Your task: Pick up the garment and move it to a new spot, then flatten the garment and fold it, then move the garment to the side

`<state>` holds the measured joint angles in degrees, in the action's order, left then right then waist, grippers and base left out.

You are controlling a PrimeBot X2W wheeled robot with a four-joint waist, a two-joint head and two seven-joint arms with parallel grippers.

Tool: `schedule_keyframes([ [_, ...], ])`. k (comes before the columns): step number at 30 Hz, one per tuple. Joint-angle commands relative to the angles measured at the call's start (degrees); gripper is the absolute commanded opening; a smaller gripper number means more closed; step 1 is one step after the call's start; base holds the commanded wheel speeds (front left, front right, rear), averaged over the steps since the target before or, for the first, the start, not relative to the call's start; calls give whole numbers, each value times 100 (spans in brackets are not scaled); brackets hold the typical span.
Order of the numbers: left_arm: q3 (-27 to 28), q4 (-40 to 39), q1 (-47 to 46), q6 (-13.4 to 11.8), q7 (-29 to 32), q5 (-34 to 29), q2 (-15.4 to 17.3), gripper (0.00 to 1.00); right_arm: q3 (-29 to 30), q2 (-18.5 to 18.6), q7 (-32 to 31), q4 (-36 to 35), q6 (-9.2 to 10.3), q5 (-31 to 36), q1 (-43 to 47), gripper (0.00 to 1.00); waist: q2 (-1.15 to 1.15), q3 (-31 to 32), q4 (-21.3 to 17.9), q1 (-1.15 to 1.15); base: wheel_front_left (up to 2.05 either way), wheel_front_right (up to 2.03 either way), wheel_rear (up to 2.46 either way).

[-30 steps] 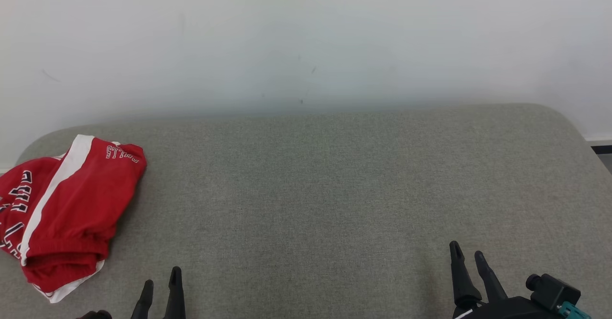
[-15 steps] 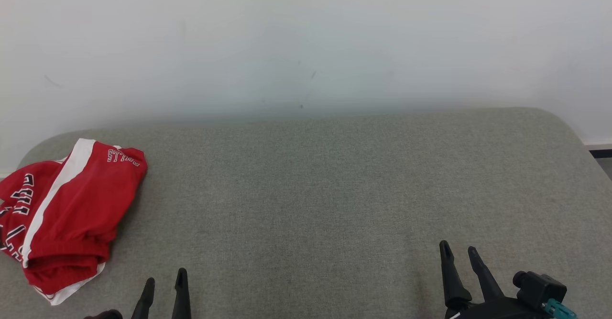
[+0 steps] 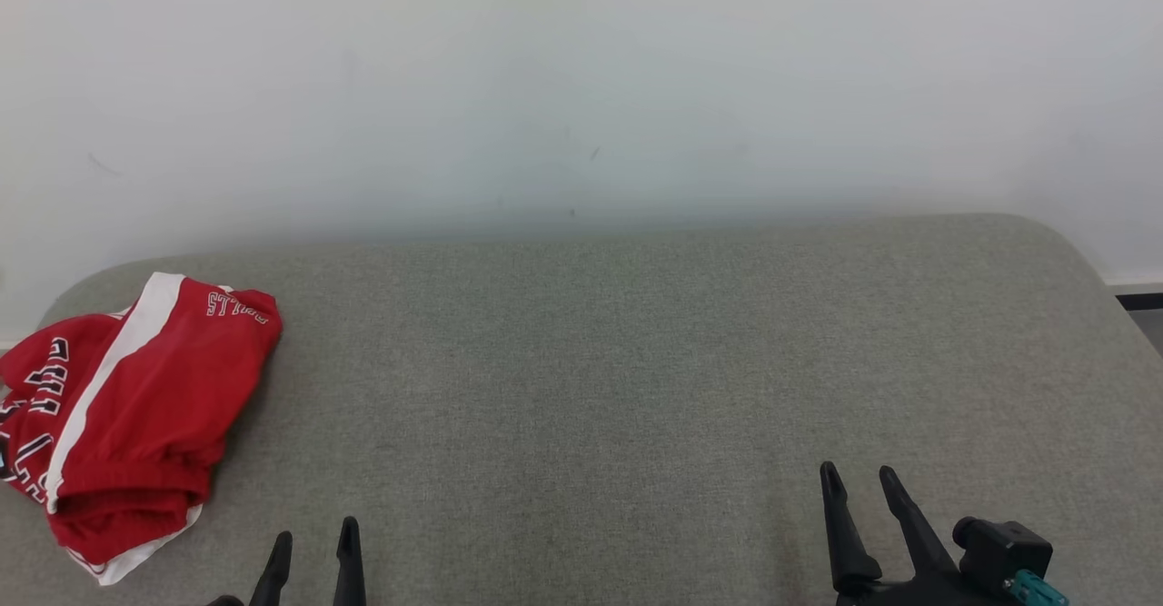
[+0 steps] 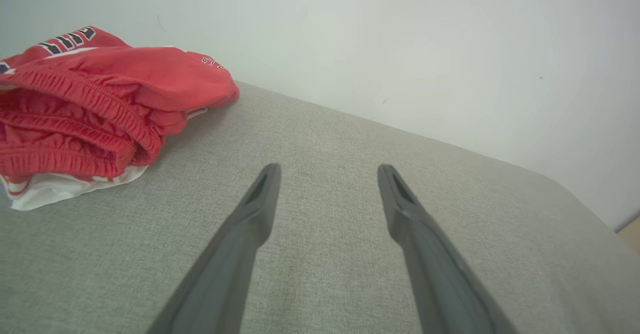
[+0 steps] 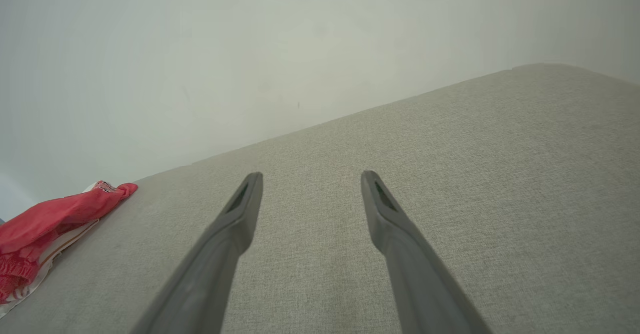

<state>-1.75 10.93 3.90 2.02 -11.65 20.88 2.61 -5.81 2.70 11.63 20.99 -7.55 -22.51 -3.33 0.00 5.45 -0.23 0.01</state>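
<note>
The garment (image 3: 127, 415) is a red piece with a white stripe and dark lettering, folded into a thick bundle at the far left of the grey padded surface (image 3: 591, 388). In the left wrist view the garment (image 4: 85, 103) lies up and left of my fingers, its elastic waistband facing me. Low at the left edge of the right wrist view the garment (image 5: 45, 224) appears again. My left gripper (image 3: 313, 533) is open near the front edge, just right of the bundle and apart from it. My right gripper (image 3: 859, 479) is open at the front right, nothing between its fingers.
A plain white wall (image 3: 581, 88) rises right behind the padded surface. The surface has rounded far corners, and its right edge (image 3: 1127, 315) drops toward a dark strip of floor.
The head camera has tilted, so the whole scene sits lower in the picture. The right gripper has shifted a little to the left. The garment has not moved on the surface.
</note>
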Motion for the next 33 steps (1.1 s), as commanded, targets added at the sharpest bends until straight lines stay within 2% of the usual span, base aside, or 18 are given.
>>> schedule_keyframes([
  [1, 7, -13, 54, -30, -61, -142, 28, 100, -33, 25, 62, -6, 9, 152, -24, 100, 0, 19, 1, -1, 0, 0, 0],
  [24, 92, 52, 263, -128, -302, -798, 38, 100, -208, 27, 304, 217, 11, 1109, 55, 100, 0, 237, -28, -1, 0, 0, 0],
  [33, 112, 74, 294, -92, -359, -972, 40, 100, -239, 28, 356, 283, 12, 1297, 62, 100, 0, 284, -34, -1, 0, 0, 0],
])
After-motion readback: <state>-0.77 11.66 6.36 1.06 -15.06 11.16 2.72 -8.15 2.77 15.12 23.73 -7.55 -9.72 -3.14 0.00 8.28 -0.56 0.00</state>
